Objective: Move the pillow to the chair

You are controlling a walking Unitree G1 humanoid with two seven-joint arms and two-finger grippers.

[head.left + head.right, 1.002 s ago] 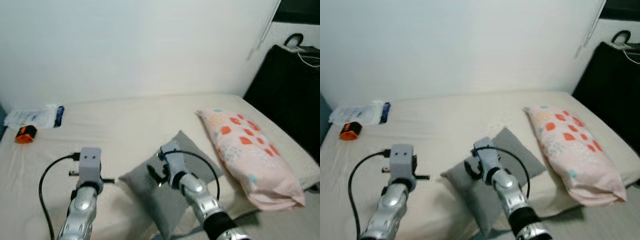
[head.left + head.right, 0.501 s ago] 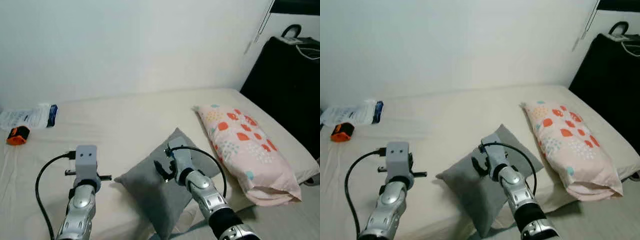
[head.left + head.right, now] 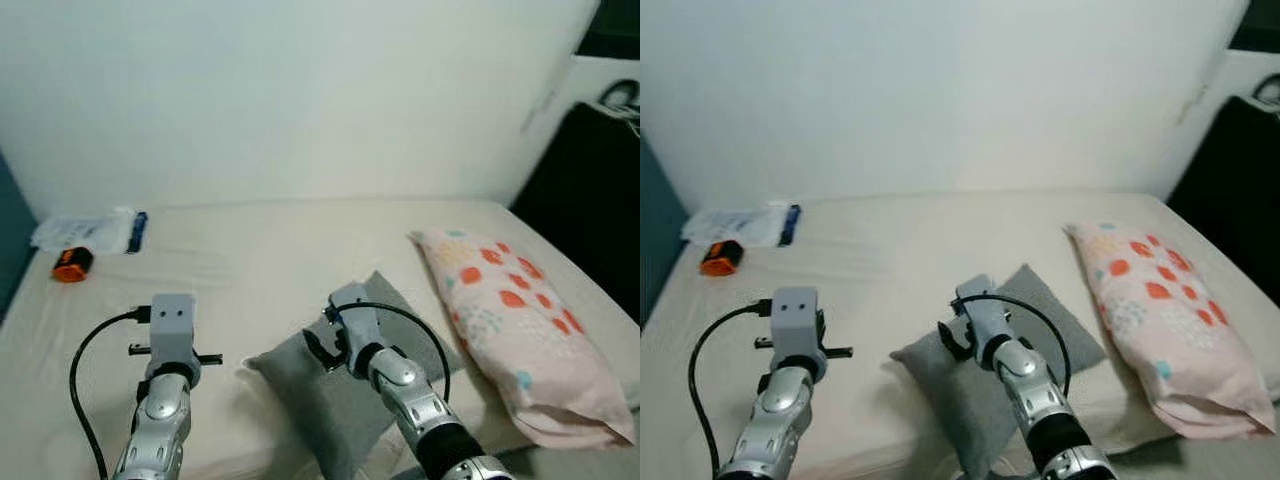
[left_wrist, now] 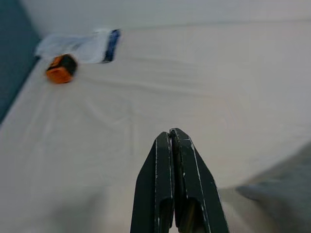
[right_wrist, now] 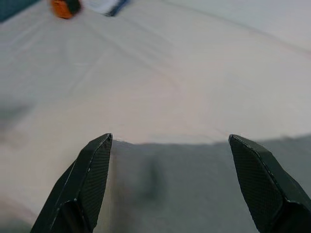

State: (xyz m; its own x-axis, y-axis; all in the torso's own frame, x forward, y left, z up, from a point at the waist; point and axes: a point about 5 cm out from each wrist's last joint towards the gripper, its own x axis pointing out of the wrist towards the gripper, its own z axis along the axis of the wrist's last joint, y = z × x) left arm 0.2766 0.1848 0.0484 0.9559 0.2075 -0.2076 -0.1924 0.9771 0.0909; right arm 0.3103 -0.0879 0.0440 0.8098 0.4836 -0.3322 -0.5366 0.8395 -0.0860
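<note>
An orange object (image 3: 73,265) and plastic packet (image 3: 92,231) lie on the bed (image 3: 270,250).

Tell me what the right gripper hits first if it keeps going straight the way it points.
Most likely the bed sheet beyond the grey pillow: the right gripper is open well above the pillow, fingers pointing out over its far edge. Past that edge lies only the bed sheet. Depth is hard to judge.

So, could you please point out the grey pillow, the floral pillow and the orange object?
Grey square fabric pillow (image 3: 322,402), left eye view, its front face.
Pink floral pillow (image 3: 515,332), left eye view, its middle.
Small orange object (image 4: 61,69), left wrist view, its body.
</note>
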